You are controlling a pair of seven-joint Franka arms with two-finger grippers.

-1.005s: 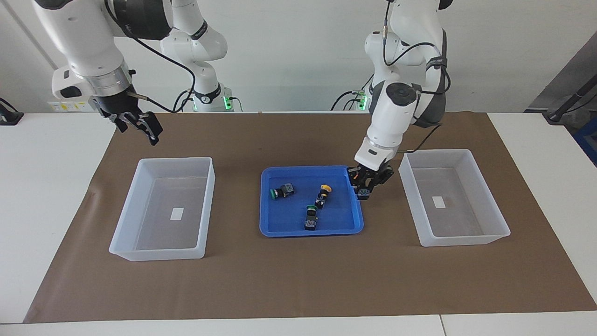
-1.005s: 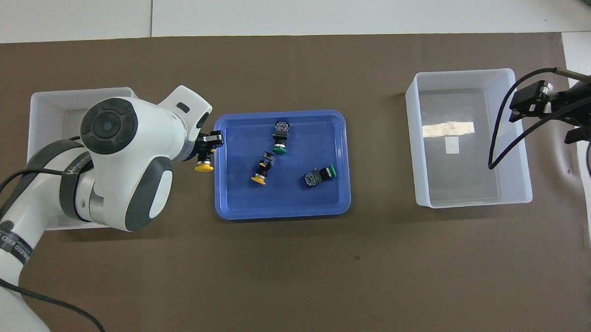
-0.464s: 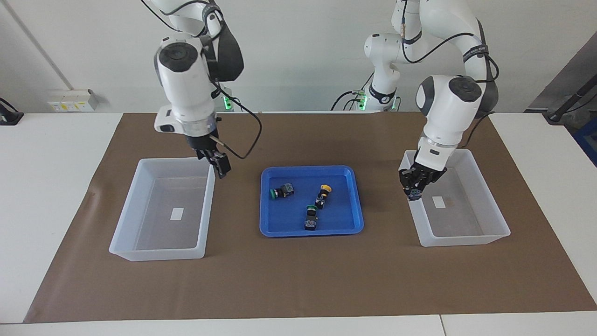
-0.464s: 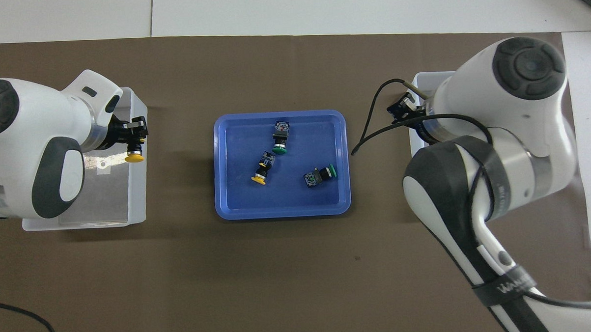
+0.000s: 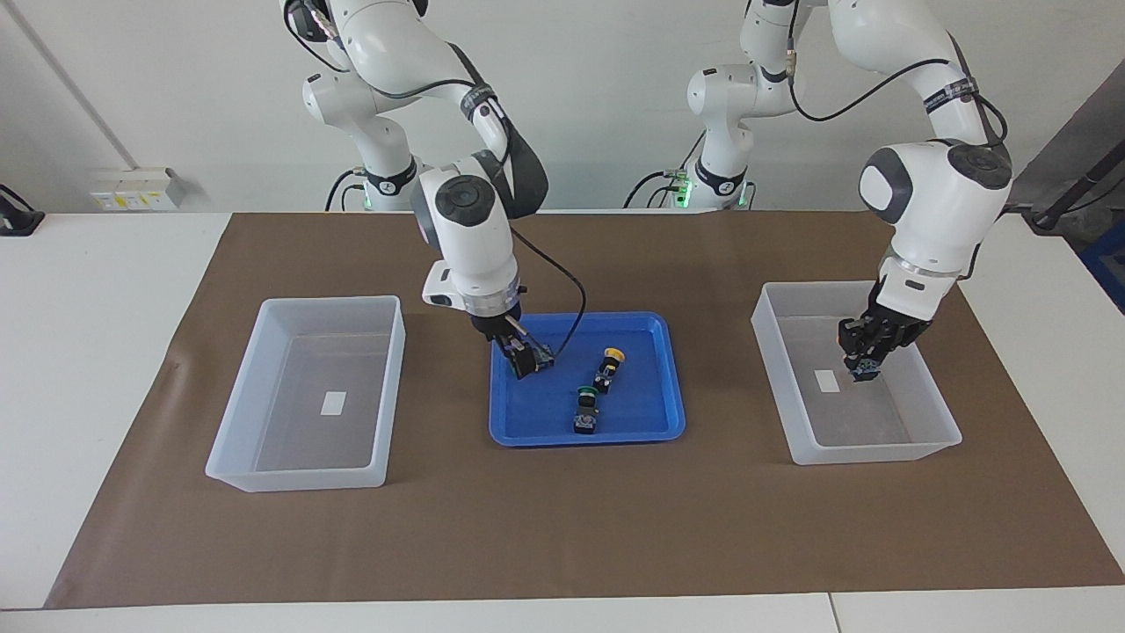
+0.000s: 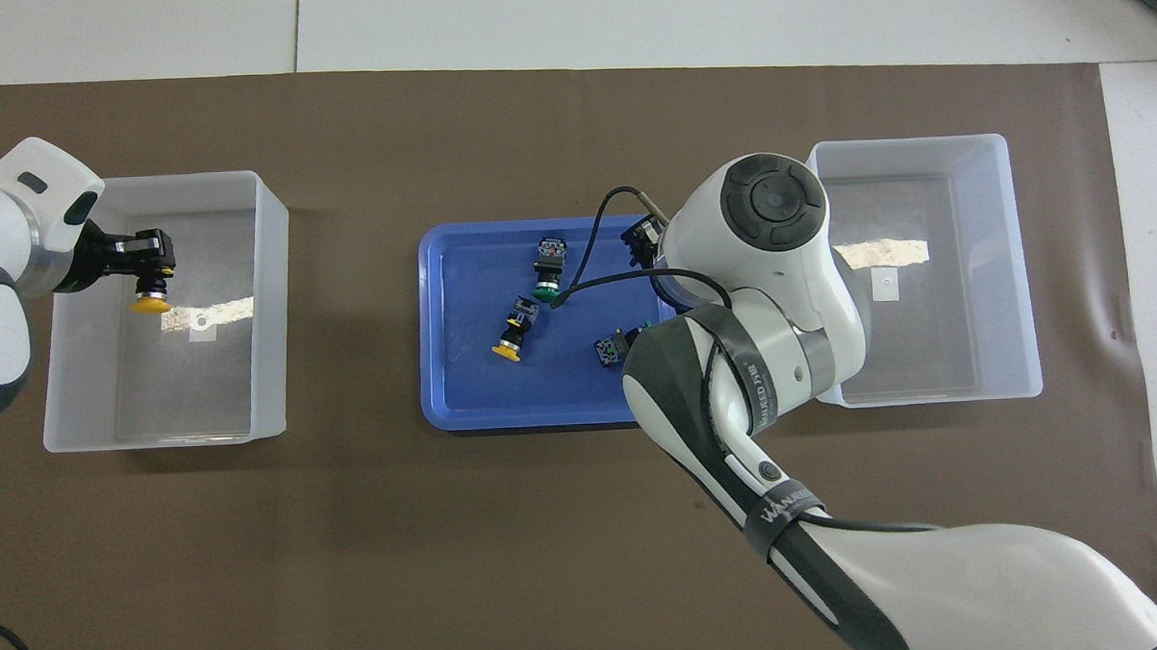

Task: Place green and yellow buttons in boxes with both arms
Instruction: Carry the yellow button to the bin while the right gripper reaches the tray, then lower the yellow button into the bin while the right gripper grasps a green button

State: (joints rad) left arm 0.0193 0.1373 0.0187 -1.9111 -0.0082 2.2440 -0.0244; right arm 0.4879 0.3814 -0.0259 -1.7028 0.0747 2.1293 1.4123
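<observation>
A worktop (image 5: 105, 352) covered by a brown mat (image 5: 562, 527) is shown from across the robots. At the right arm's end a translucent first box (image 5: 330, 300) is seen, with only a white label inside and no button in it. Next, a shallow blue tray (image 5: 584, 437) in the middle is reached over by the right gripper (image 5: 525, 360). Its fingers are spread wide and still well above a green button (image 6: 610, 348), not yet touching it. A loose yellow button (image 5: 611, 360) and a second green button (image 5: 584, 411) lie in the tray too. At the left arm's end, the left gripper (image 5: 866, 365) is moving above the second box (image 5: 822, 286), fingers closed narrowly on a carried yellow button (image 6: 149, 303), not yet released. None of the four appears delivered; one is judged close to it.
</observation>
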